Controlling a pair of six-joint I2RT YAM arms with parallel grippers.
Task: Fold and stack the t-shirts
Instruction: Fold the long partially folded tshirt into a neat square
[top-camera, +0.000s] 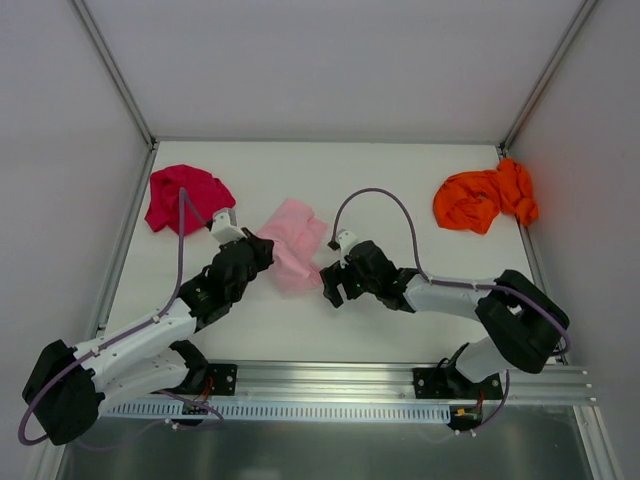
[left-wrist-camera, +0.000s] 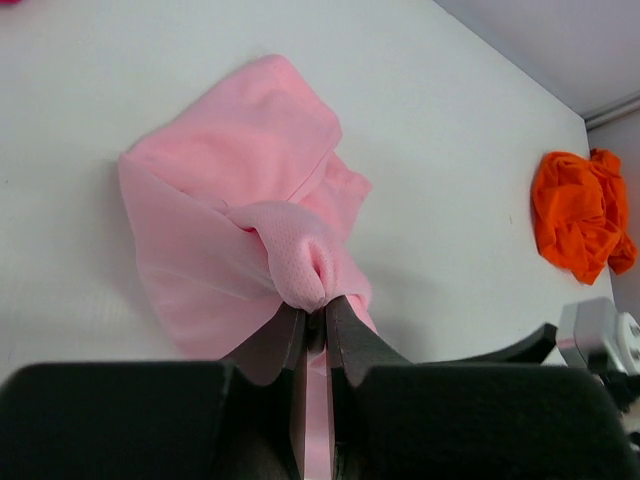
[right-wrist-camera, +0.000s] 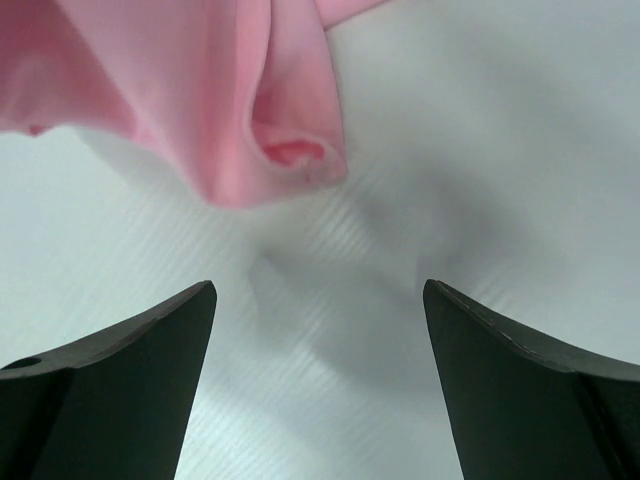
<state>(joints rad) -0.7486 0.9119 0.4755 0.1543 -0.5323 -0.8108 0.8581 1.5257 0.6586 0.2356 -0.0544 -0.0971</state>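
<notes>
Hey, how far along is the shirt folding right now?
Done: nothing yet, no shirt is folded or stacked. In hand: the left claw is shut on a bunch of the pink shirt, the right claw open beside it. Still to do: fold all three; the red shirt and orange shirt lie crumpled farther back.

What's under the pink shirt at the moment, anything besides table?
Only bare white table shows around the pink t-shirt; the left fingers pinch a bunched fold of it. Anything beneath the crumpled cloth is covered.
</notes>
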